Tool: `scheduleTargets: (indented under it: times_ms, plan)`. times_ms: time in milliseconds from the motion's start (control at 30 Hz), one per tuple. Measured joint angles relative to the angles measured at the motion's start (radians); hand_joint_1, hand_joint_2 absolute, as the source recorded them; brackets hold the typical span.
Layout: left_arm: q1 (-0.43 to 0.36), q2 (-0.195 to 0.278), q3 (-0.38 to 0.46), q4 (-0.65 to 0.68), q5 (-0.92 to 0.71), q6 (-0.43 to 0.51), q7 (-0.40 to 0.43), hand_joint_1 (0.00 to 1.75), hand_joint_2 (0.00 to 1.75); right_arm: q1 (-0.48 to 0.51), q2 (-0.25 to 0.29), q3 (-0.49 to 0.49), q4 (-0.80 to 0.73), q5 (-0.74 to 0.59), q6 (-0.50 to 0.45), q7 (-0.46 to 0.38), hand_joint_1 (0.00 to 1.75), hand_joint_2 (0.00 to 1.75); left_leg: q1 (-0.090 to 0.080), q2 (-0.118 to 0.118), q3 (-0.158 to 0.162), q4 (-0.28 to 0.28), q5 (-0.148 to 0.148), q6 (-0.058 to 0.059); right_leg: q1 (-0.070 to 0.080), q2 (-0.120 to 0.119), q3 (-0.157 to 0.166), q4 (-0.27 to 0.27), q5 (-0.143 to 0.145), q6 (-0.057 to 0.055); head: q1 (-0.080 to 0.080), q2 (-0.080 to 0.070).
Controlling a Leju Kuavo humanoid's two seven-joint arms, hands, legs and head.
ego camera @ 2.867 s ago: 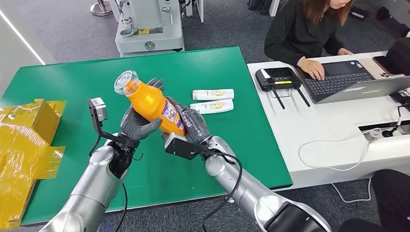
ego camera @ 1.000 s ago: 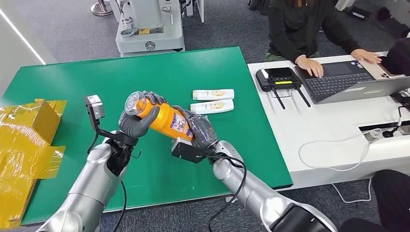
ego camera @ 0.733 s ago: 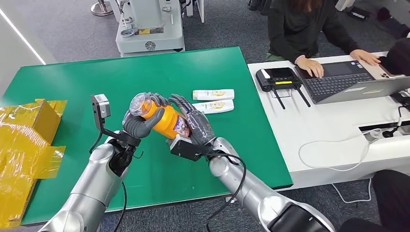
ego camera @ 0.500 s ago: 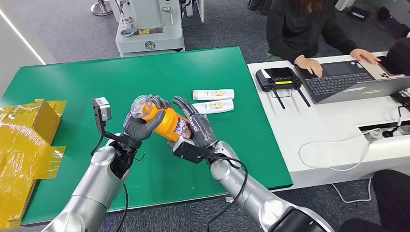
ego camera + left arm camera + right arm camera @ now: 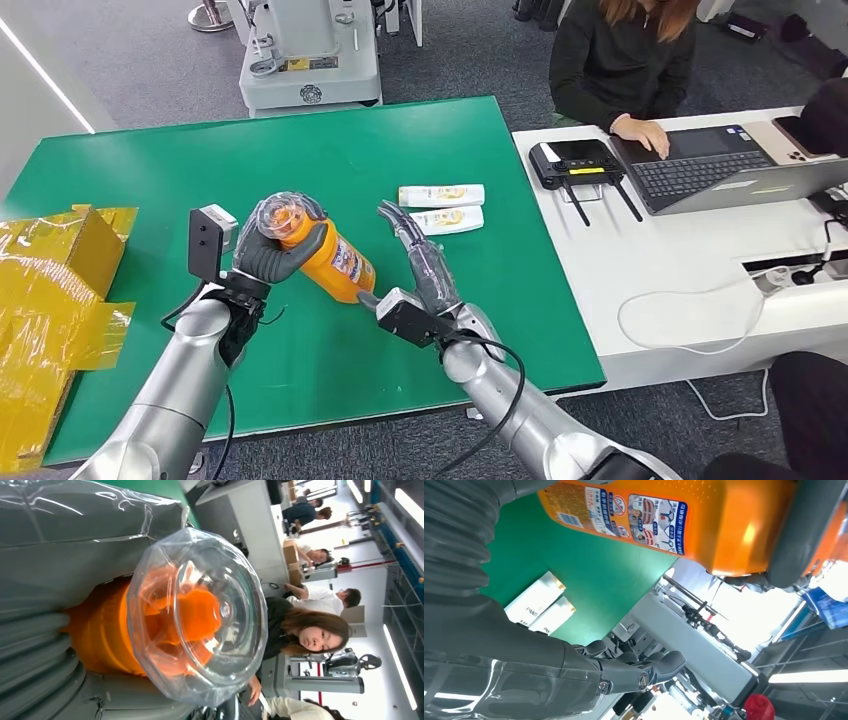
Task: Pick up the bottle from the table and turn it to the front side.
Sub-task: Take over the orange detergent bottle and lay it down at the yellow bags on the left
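Note:
An orange bottle (image 5: pixel 335 265) with a clear dome cap (image 5: pixel 285 215) hangs tilted above the green table (image 5: pixel 150 170), cap end up and toward me. My left hand (image 5: pixel 270 252) grips it around the neck, just under the cap. In the left wrist view the clear cap (image 5: pixel 200 615) sits over the orange neck (image 5: pixel 100 630), which my left hand (image 5: pixel 50 555) wraps. My right hand (image 5: pixel 420 265) stands open just right of the bottle, fingers straight, apart from it. The right wrist view shows the bottle's printed label (image 5: pixel 644 512) and my right hand's fingers (image 5: pixel 624 672) off the bottle.
Two white tubes (image 5: pixel 440 195) (image 5: pixel 440 220) lie side by side on the table behind my right hand. A yellow wrapped box (image 5: pixel 60 260) sits at the left edge. To the right, a person types on a laptop (image 5: pixel 720 165) on a white desk (image 5: pixel 650 260), with a controller (image 5: pixel 575 160) beside it.
My right hand has let go of the bottle and opened, drawing off to the right. The left hand alone now holds it and has turned the cap end up toward me.

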Motion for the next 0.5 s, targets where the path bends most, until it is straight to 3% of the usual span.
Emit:
scheduleTargets:
  times_ms: [300,500]
  plan:
    - [-0.042,0.020,0.000,-0.003,-0.122,0.079,-0.036,1.75,1.75,0.064,-0.011,0.006,-0.138,-0.010,0.004,-0.008,0.00,1.75,0.000,0.000,0.000,0.000,0.000,0.000,0.000,0.000,0.000,0.000,0.000,0.000,0.000,0.000]
    - [-0.073,0.057,-0.005,-0.019,-0.285,0.216,-0.062,1.75,1.75,0.116,-0.026,0.032,-0.234,-0.016,0.009,-0.005,0.00,1.75,0.000,0.001,0.000,0.000,0.000,0.000,0.000,0.000,0.000,0.000,0.000,0.000,0.000,0.000]
